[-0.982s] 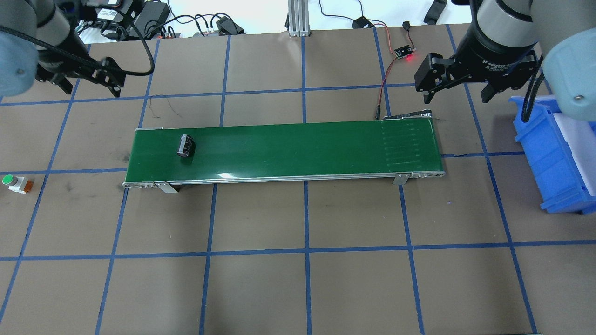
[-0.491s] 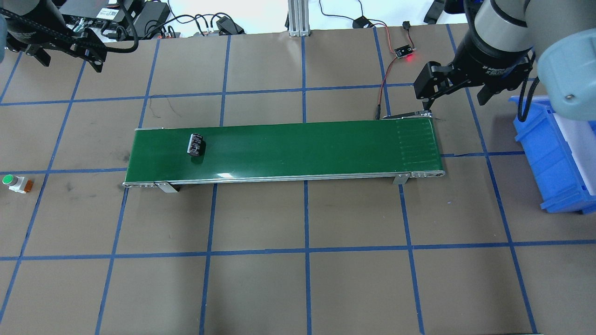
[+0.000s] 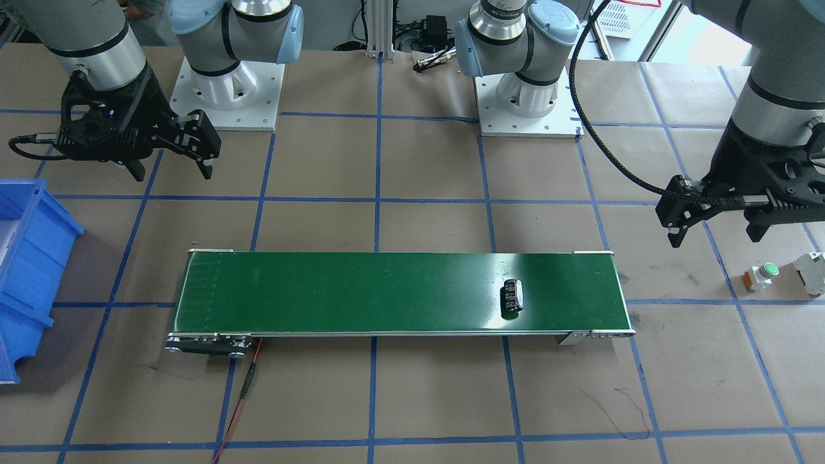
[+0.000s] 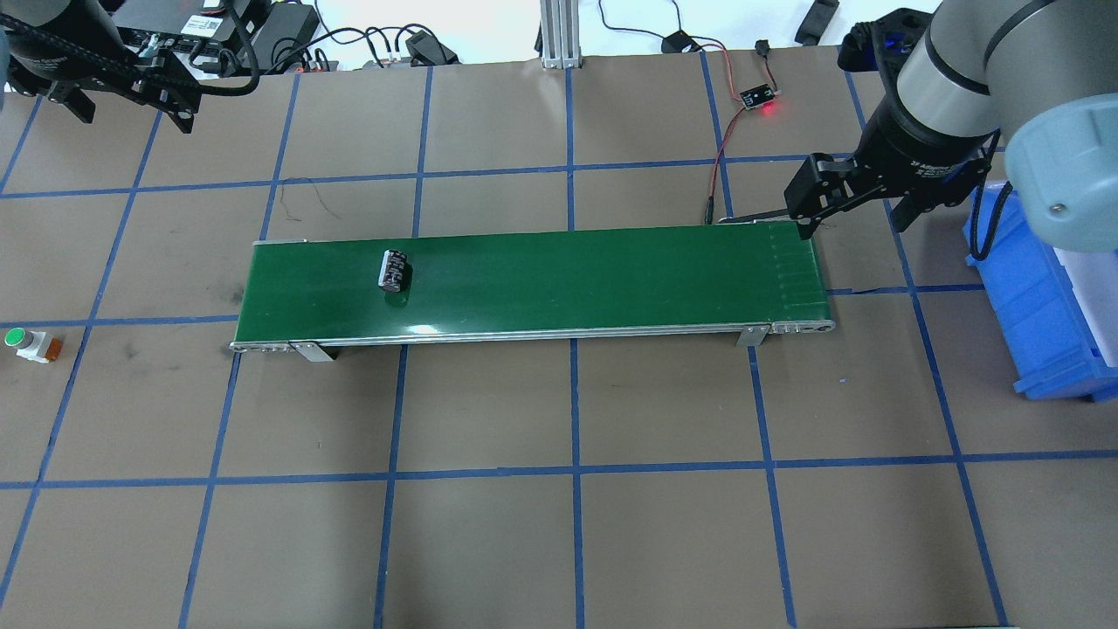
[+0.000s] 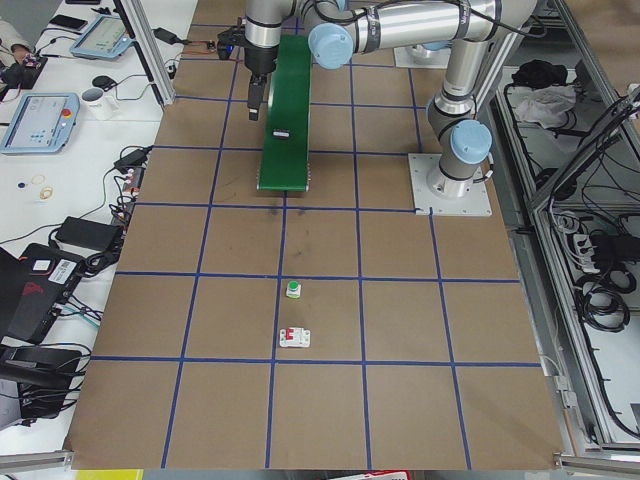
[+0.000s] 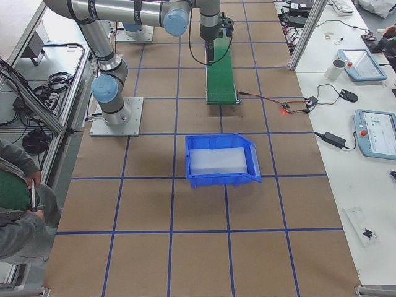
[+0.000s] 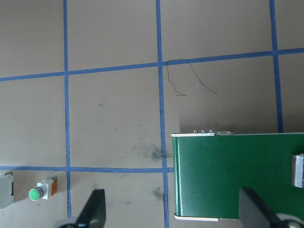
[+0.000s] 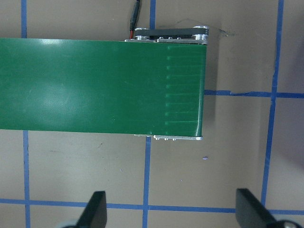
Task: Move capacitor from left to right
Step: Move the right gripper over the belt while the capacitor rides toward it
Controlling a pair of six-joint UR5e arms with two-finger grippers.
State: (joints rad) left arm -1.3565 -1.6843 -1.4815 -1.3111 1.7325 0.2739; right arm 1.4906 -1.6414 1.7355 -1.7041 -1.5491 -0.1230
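Capacitor on the belt, both grippers standing off: the capacitor lay on its side on the green conveyor belt, left of centre in the overhead view and toward the belt's left end, clear of both my grippers. My left gripper hung in the upper left corner of that view, well apart from the belt, its jaws spread wide and holding nothing. Its wrist camera showed both fingers at the bottom of the frame, with the belt's end between them and the capacitor just showing at the right edge. My right gripper hovered at the upper right of the overhead view, near the belt's right-hand top corner, likewise wide open and empty. A blue bin stood at the right edge of the frame, beside that gripper. A green-topped push button sat on the brown table at the left edge, well apart from the belt; in the front-facing view a white-grey blocky component stood just beside it. A small circuit board with a red light lay near the top of the overhead frame
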